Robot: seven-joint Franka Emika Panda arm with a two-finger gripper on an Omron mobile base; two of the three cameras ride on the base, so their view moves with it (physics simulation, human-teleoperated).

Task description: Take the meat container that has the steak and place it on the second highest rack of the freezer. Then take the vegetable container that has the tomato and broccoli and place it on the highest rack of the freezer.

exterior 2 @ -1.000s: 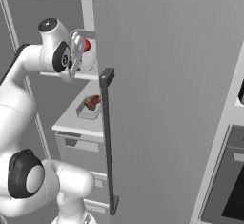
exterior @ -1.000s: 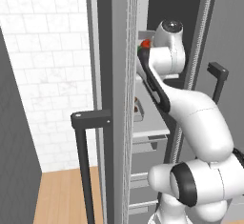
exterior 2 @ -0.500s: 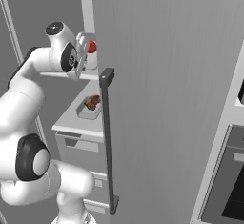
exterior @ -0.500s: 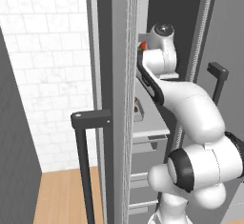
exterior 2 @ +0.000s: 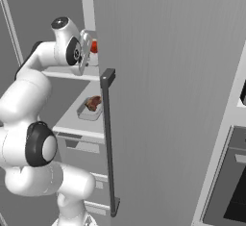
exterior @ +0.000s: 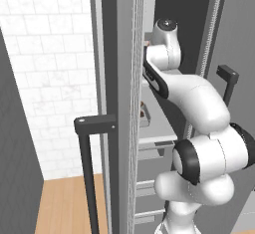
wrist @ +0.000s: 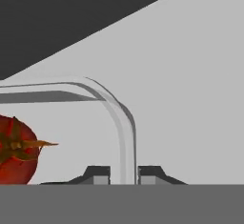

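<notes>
No readable text, no labels, no brand marks, no numbers or signs on anything in view

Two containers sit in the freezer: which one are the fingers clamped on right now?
The clear container with the glossy red tomato, on the upper shelf; its rim runs between the fingers. The clear tray holding the brown steak sits untouched one shelf lower.

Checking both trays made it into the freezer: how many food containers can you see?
2. The steak container sits on the lower shelf; the tomato container, rim between the shut tool tips, is on the shelf above.
</notes>
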